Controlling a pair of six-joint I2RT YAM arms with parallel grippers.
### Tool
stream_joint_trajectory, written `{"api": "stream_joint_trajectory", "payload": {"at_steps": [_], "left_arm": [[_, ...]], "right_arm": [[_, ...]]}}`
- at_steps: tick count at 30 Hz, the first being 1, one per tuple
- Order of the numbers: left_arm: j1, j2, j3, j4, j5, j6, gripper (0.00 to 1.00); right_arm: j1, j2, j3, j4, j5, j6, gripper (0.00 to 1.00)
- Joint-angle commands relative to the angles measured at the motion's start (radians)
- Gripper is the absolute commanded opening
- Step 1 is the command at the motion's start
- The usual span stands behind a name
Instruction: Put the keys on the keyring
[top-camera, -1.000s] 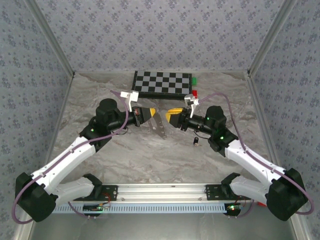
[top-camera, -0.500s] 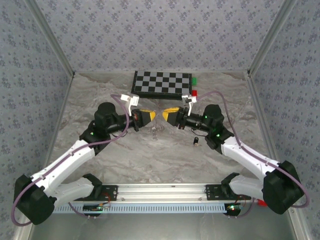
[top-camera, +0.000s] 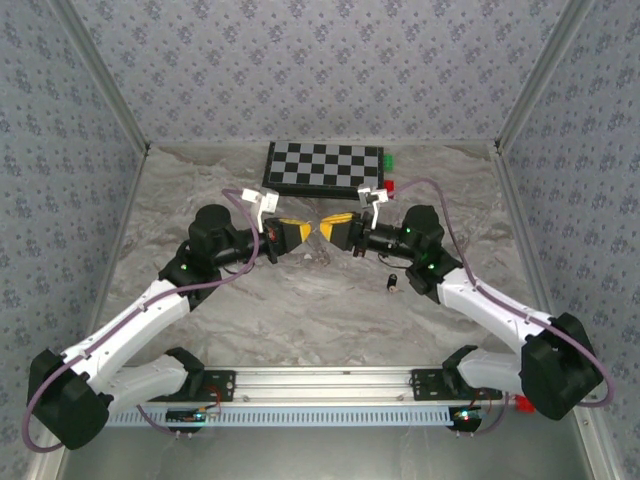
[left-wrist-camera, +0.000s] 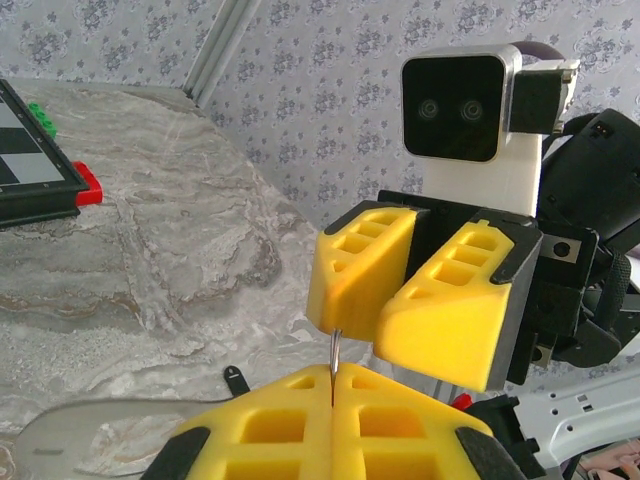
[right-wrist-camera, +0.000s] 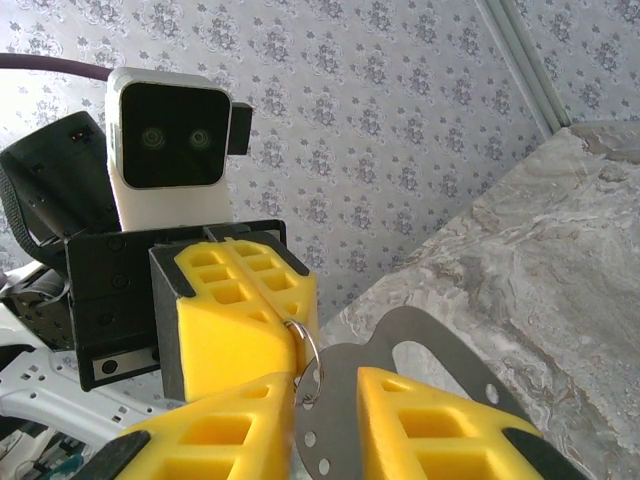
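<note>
My left gripper (top-camera: 305, 232) is shut on the small wire ring (right-wrist-camera: 311, 350) of the keyring. The keyring (right-wrist-camera: 372, 345), a flat grey plate with an oval cut-out and small holes, hangs from that ring. From the left wrist it shows edge-on as a thin silver sliver (left-wrist-camera: 335, 352) rising out of the closed yellow fingers (left-wrist-camera: 290, 420). My right gripper (top-camera: 322, 230) meets the left one tip to tip, open by about a finger's width. The plate hangs beyond its fingers (right-wrist-camera: 430, 420). The key (top-camera: 392, 283), tiny and black-headed, lies on the table below the right arm.
A checkerboard (top-camera: 325, 165) lies at the back of the marble-patterned table. A red block (top-camera: 390, 186) and a green block (top-camera: 388, 160) sit at its right end. Patterned walls close in the sides and back.
The right gripper has moved left to meet the left one and its jaws have narrowed. The keyring plate, earlier hanging out toward the table, still hangs from the ring in the left gripper.
</note>
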Motion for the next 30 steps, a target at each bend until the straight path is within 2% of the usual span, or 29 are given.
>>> {"api": "stream_joint_trajectory", "payload": {"at_steps": [1, 25, 30], "left_arm": [[0.005, -0.012, 0.029, 0.031, 0.035, 0.015, 0.00], [0.004, -0.014, 0.025, 0.033, 0.054, 0.012, 0.00], [0.005, -0.019, 0.029, 0.024, 0.056, 0.018, 0.00]], "right_arm": [[0.010, 0.006, 0.041, 0.021, -0.025, 0.004, 0.22], [0.037, 0.039, 0.067, 0.001, -0.066, -0.011, 0.16], [0.039, 0.042, 0.068, -0.004, -0.064, -0.010, 0.12]]}}
